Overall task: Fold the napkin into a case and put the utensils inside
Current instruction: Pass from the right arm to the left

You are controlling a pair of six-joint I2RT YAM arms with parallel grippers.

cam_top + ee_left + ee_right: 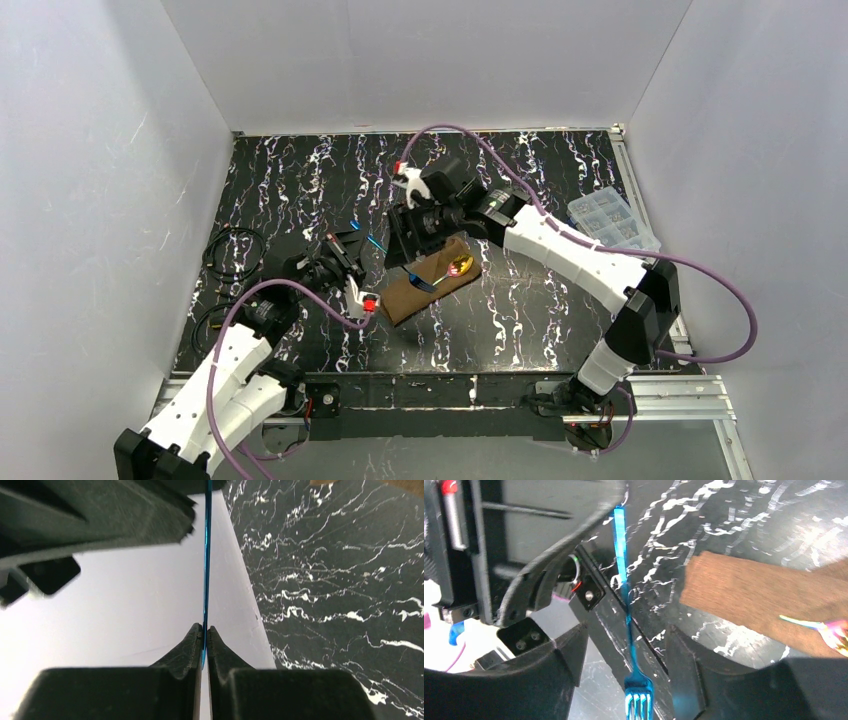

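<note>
Two arms meet over the black marbled table (560, 310), left of centre. The left gripper (205, 639) is pressed together on the handle of a thin blue fork (626, 605); in the left wrist view the fork appears edge-on as a bright line rising from between the two fingers (190, 647). The right gripper (624, 645) is spread, with the fork shaft running between its fingers (686, 655) and a gap visible on either side. The tines point toward the right wrist camera. The case (432, 281), a narrow folded brown pouch, lies flat and diagonal on the table near its middle, just right of the fork and below the right gripper. One more utensil rests on the case's upper surface: a gold-pink spoon (460, 266) near the far right end; whether it is tucked under a layer cannot be told. A clear compartment box (613, 222) sits at the table's right edge, well apart from the case, and a black cable coil (235, 250) lies at the left edge.
</note>
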